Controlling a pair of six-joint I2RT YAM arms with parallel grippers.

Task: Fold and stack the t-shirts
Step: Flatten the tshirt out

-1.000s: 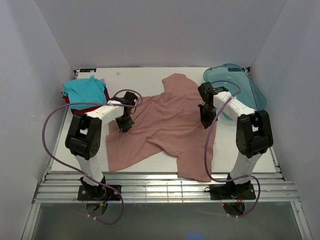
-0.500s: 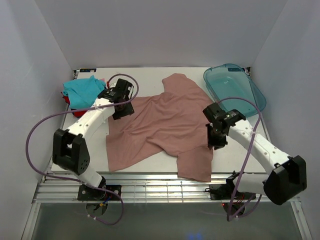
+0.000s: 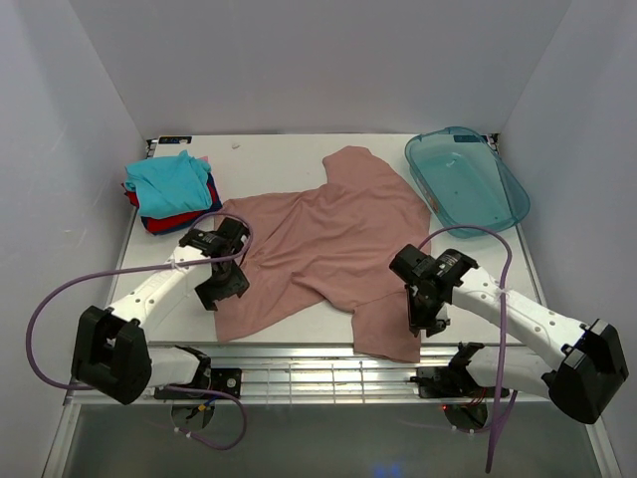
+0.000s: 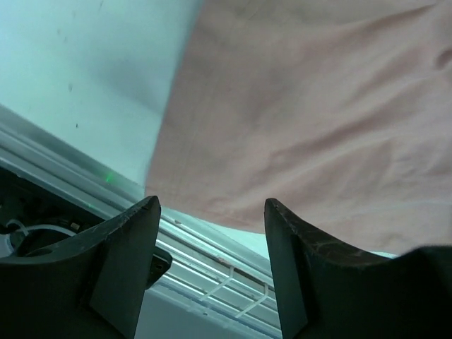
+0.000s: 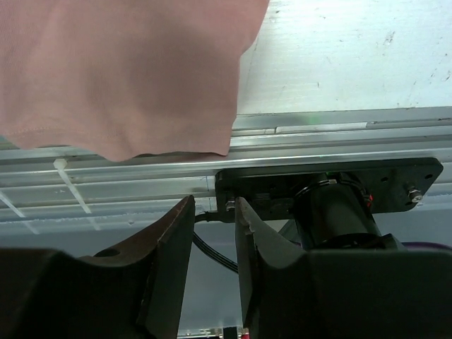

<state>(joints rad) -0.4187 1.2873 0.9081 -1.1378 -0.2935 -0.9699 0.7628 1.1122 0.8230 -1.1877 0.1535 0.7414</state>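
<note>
Now a large dusty-pink t-shirt (image 3: 328, 239) lies spread but rumpled across the middle of the white tabletop (image 3: 279, 159), its near hem reaching the front edge. At the far left corner sits a stack of folded t-shirts (image 3: 169, 194), teal on top, with red and dark blue beneath. A translucent blue-green tray (image 3: 508, 199) stands at the far right.

Both arms reach low toward the near hem. The left hand (image 4: 210, 205) hovers over the near-left corner of the cloth, fingers wide apart and holding nothing. The right hand (image 5: 214, 205) is by the near-right corner, its fingers only a little apart, also with nothing between them.

The step in hand appears to be taking hold of the pink shirt's near corners, either to smooth it or to begin the first fold. Next, each hand likely needs to settle onto its corner, pinch the cloth firmly, then lift and carry evenly with the other so the shirt does not bunch.
</note>
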